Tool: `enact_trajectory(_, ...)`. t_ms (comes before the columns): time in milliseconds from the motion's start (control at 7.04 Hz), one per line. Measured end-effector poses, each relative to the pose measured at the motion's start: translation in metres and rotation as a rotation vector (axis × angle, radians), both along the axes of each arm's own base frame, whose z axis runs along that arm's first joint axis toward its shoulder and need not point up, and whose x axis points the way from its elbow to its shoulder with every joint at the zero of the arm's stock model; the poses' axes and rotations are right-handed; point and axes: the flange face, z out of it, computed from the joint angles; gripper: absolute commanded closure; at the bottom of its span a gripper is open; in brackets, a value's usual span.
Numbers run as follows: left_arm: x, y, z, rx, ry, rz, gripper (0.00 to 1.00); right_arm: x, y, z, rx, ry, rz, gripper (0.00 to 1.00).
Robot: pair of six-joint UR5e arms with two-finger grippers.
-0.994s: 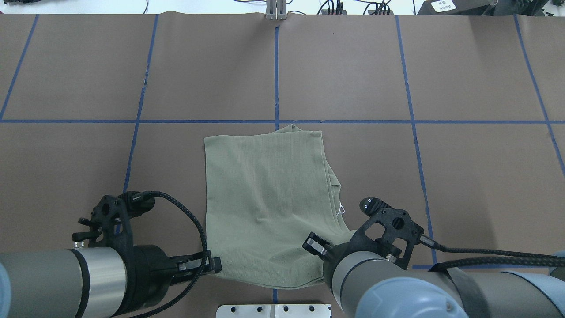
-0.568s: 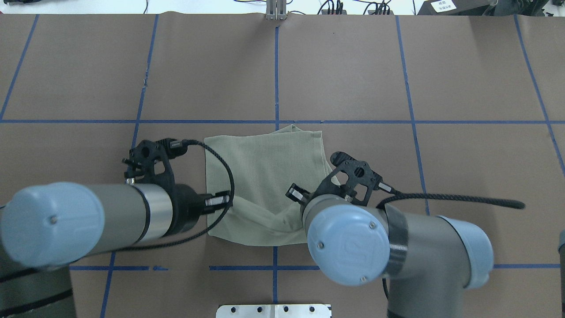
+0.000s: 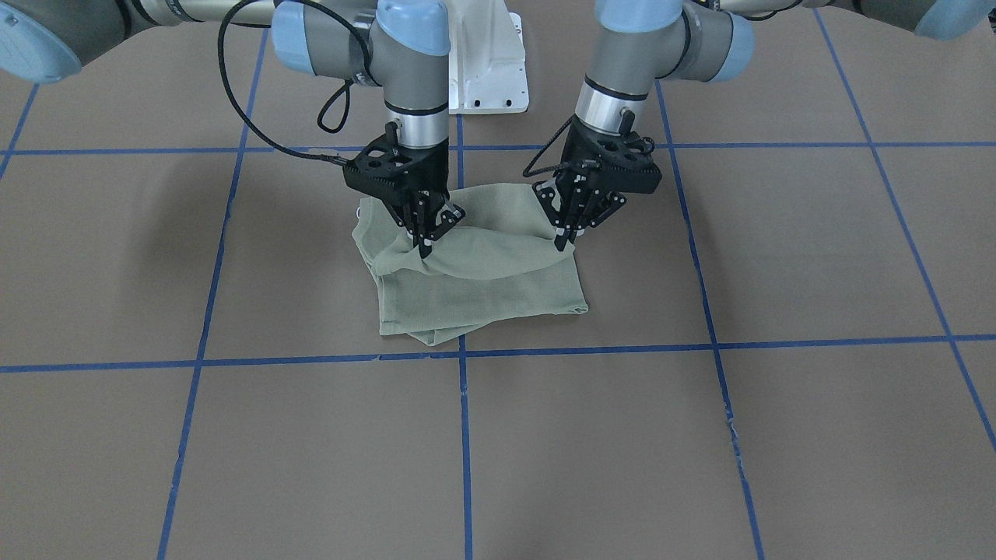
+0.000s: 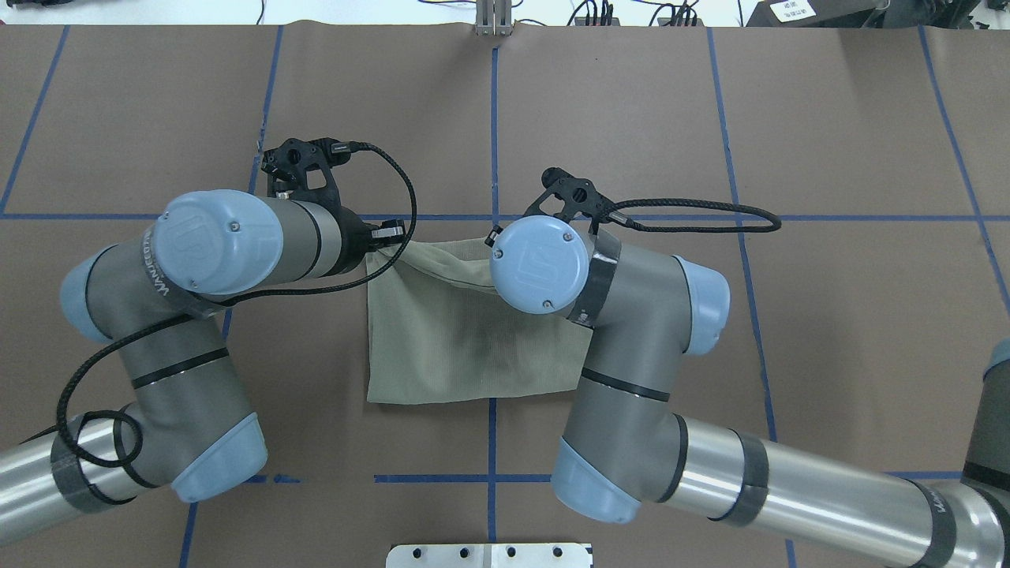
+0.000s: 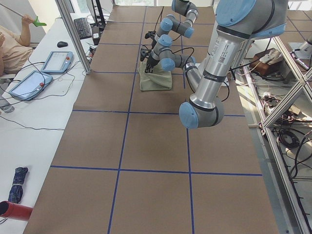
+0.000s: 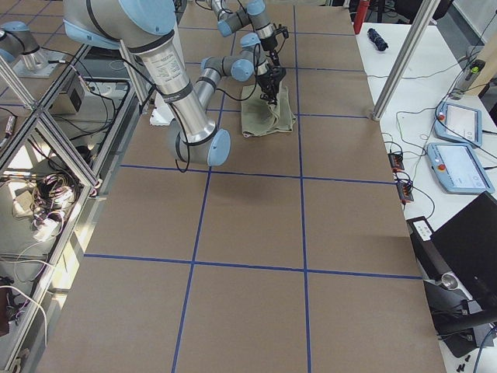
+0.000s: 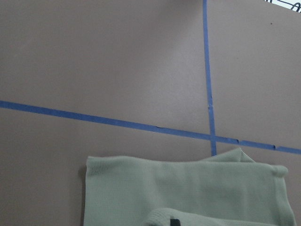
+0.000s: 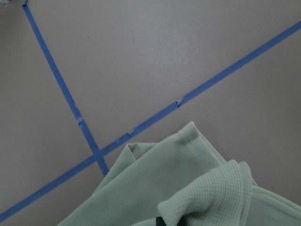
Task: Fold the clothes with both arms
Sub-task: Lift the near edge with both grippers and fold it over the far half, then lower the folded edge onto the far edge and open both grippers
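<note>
Black left hand [image 3: 566, 236] and right hand [image 3: 425, 246] each clamp a corner of the pale sage-green knit shirt [image 3: 498, 292], held level (edge sagging between) so the fold should land square.

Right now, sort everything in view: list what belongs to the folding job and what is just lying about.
Job: green shirt; left claw and right claw, both pinching its raised edge; brown table.
Lying about: tablet, keyboard, mouse, folded umbrella, all on the white side bench.

Knit shirt [image 7: 188, 188]: pale green, flat across the lower frame; raised fold at bottom edge
Surface [image 7: 94, 52]: brown; blue tape lines [image 7: 117, 123] cross near the shirt
</note>
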Motion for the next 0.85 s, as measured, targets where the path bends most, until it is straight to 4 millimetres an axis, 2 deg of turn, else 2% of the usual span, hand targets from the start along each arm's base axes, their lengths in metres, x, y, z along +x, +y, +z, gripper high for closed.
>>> enact_trajectory(142, 0.013, -0.016, 0.021, 0.001, -0.013, -0.007, 1.0, -0.015, -0.022, 0.012, 0.004, 0.013, 0.003, 1.0)
enact_trajectory(284, 0.022, -0.025, 0.036, 0.0, -0.022, -0.009, 0.59, -0.025, -0.036, 0.022, 0.012, 0.022, 0.0, 0.5)
enact_trajectory(426, 0.026, -0.029, 0.044, 0.0, -0.027, -0.008, 0.01, -0.03, -0.042, 0.028, 0.028, 0.033, -0.017, 0.01)
enact_trajectory(710, 0.026, -0.029, 0.046, 0.056, -0.055, 0.032, 0.0, -0.028, -0.049, 0.025, 0.084, 0.063, -0.087, 0.0)
enact_trajectory(852, 0.017, -0.033, 0.043, 0.101, -0.071, 0.086, 0.0, -0.02, -0.057, 0.013, 0.092, 0.051, -0.127, 0.0)
